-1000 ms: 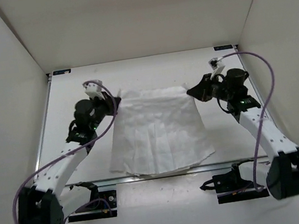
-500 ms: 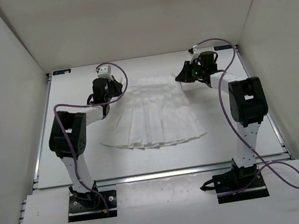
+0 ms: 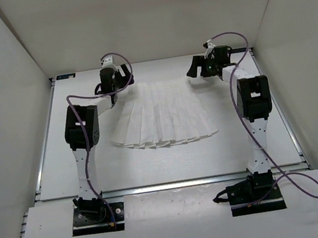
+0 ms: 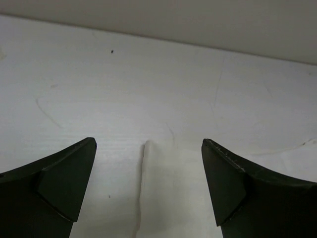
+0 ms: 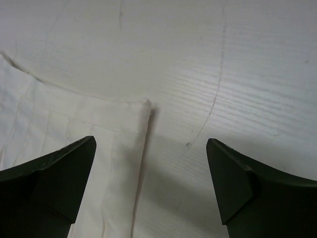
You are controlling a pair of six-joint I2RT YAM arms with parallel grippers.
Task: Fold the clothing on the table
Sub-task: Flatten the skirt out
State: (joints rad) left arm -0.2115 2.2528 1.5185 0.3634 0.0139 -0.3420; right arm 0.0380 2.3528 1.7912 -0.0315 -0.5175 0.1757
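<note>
The clothing point(image 3: 161, 115), a white pleated fan shape, lies flat on the table point(image 3: 245, 142), narrow end toward the far wall. My left gripper point(image 3: 120, 81) hovers at its far left corner, and my right gripper point(image 3: 195, 70) at its far right corner. In the left wrist view the left gripper point(image 4: 148, 144) is open, with a corner of the clothing point(image 4: 163, 193) lying loose between the dark fingers point(image 4: 59, 183). In the right wrist view the right gripper point(image 5: 151, 140) is open over the clothing's corner point(image 5: 99, 134), which touches neither finger.
Both arms are stretched far out toward the back wall point(image 3: 145, 20). A metal rail point(image 3: 171, 183) runs along the near table edge, with the arm bases point(image 3: 95, 214) on its near side. Purple cables point(image 3: 286, 178) loop beside the arms. Side walls close in left and right.
Both grippers dragged the clothing's narrow end toward the far wall, pulling the wide hem away from the near rail. They then opened and let go.
</note>
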